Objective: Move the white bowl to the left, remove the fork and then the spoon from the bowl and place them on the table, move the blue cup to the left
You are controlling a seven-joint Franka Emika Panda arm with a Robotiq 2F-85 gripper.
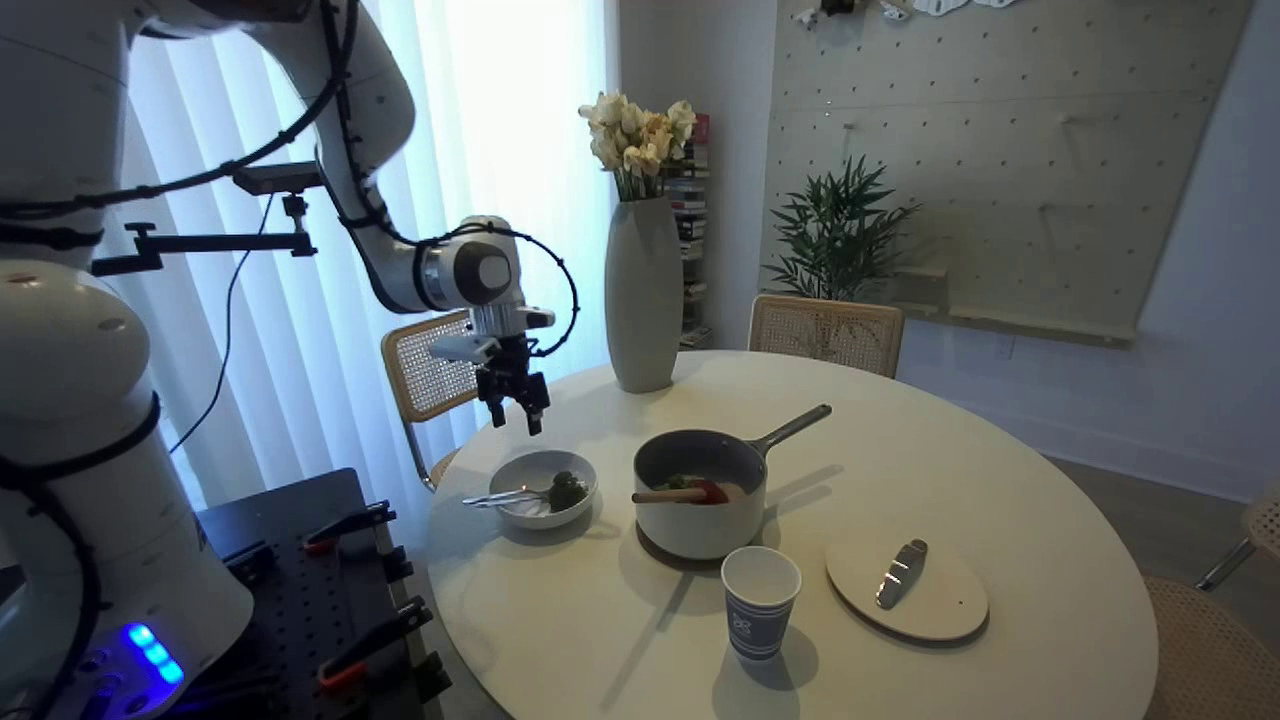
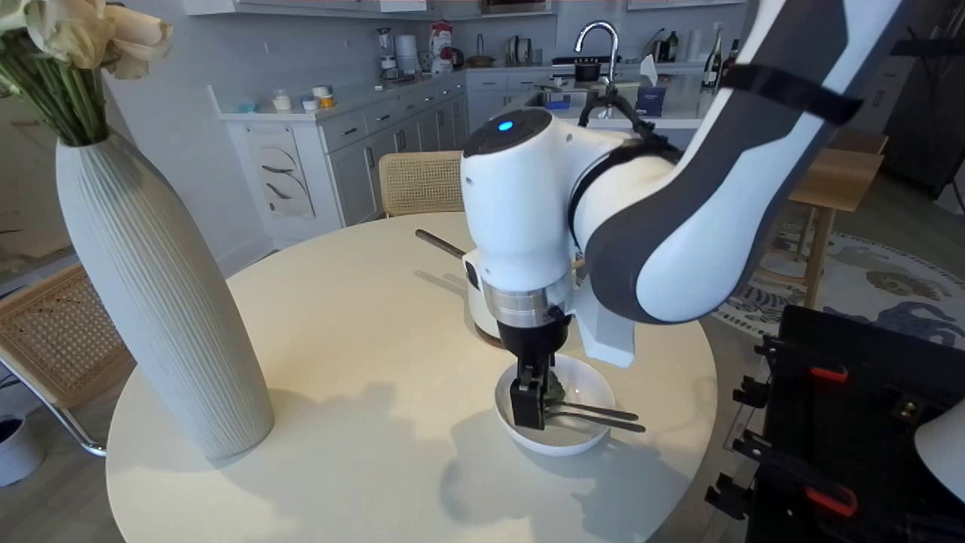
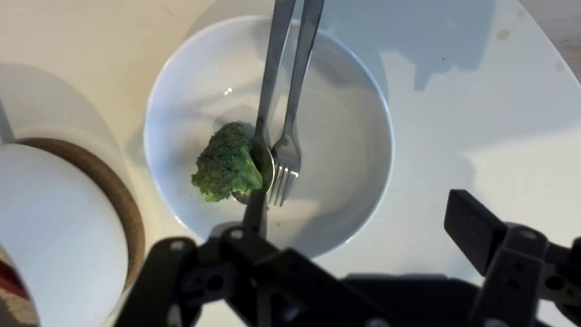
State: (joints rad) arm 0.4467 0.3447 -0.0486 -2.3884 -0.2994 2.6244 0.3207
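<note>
The white bowl (image 1: 520, 515) rests on the table (image 2: 339, 452), holding a broccoli piece (image 3: 229, 163). The fork (image 3: 295, 97) and the spoon (image 3: 268, 86) lie side by side in it, handles poking out over the rim. Broccoli partly covers the spoon's oval end. My gripper (image 1: 516, 421) points down above the bowl's rim, jaws wide apart and nothing between them. In the wrist view one finger (image 3: 255, 211) overlaps the bowl near the spoon end; the opposite finger (image 3: 474, 231) is outside the rim. The blue cup (image 1: 760, 615) stands upright in front of the saucepan, out of the wrist view.
A grey saucepan (image 1: 690, 530) with a wooden-handled utensil sits on a round mat beside the bowl, its long handle sticking out. A pale round board (image 1: 950, 600) carries a knife (image 1: 902, 573). A tall vase (image 2: 173, 302) of flowers stands near the table's edge.
</note>
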